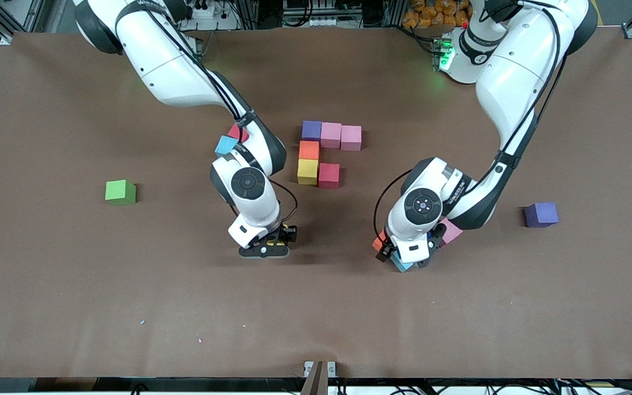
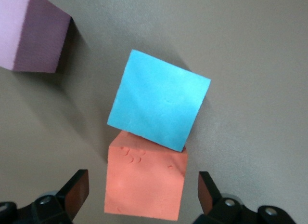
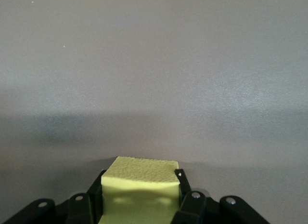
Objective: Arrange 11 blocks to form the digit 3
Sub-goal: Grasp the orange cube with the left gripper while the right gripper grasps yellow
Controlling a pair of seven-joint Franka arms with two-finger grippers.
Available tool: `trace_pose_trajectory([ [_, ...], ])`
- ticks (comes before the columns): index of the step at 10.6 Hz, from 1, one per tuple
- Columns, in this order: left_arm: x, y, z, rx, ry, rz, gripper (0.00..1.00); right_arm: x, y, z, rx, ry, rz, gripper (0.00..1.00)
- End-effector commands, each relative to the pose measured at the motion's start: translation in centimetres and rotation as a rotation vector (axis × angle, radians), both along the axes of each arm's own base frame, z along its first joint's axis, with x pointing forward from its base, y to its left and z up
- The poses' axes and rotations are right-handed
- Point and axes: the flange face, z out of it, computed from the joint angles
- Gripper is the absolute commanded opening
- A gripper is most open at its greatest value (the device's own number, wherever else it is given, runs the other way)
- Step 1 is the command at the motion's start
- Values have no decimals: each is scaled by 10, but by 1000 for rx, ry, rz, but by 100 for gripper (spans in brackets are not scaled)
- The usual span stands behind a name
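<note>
My right gripper [image 1: 272, 242] [image 3: 139, 181] is shut on a yellow block [image 1: 276, 240] [image 3: 139, 188], low at the table and nearer the front camera than the cluster. My left gripper [image 1: 405, 253] [image 2: 143, 188] hangs open straddling an orange block [image 1: 377, 242] [image 2: 146, 183]. A blue block [image 1: 402, 264] [image 2: 159, 106] touches the orange one, with a pink block [image 1: 451, 231] [image 2: 30, 33] close by. The partial digit 3 mid-table holds purple [image 1: 311, 130], pink [image 1: 331, 134], pink [image 1: 351, 137], orange [image 1: 309, 150], yellow [image 1: 308, 171] and red [image 1: 329, 175] blocks.
A blue block [image 1: 226, 145] and a red block [image 1: 237, 132] lie beside the right arm's forearm. A green cube [image 1: 120, 192] sits toward the right arm's end. A loose purple cube [image 1: 541, 214] sits toward the left arm's end.
</note>
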Motion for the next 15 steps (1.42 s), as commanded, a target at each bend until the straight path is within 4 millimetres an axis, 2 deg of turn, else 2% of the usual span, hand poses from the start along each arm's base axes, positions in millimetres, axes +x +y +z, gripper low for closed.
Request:
trace_pose_trajectory([
  [1, 4, -4, -9, 5, -20, -25, 100, -1, 3, -4, 2, 5, -38, 7],
  [2, 3, -4, -14, 5, -12, -24, 100, -2, 4, -3, 3, 8, -51, 2],
  [4, 2, -4, -19, 5, -7, -24, 99, -3, 6, 0, 3, 9, -49, 1],
  [6, 3, -3, -19, 4, -6, -17, 57, -4, 8, 7, -6, 23, -48, 1],
  [7, 3, -3, -18, 3, -6, -4, 30, -7, 11, 10, -17, 42, -45, 2],
  [8, 3, -3, -17, 2, -7, 0, 10, -10, 16, 16, -16, 51, -39, 2],
  [10, 4, -4, -8, -5, -15, 6, 0, -21, 34, 26, 16, 64, -57, 2],
  [13, 6, -1, 12, -4, -26, 54, 0, -46, 63, 39, 44, 75, -109, 3],
  [15, 1, -6, 24, 13, -18, 100, 0, -59, 59, 46, 27, 80, -114, 3],
])
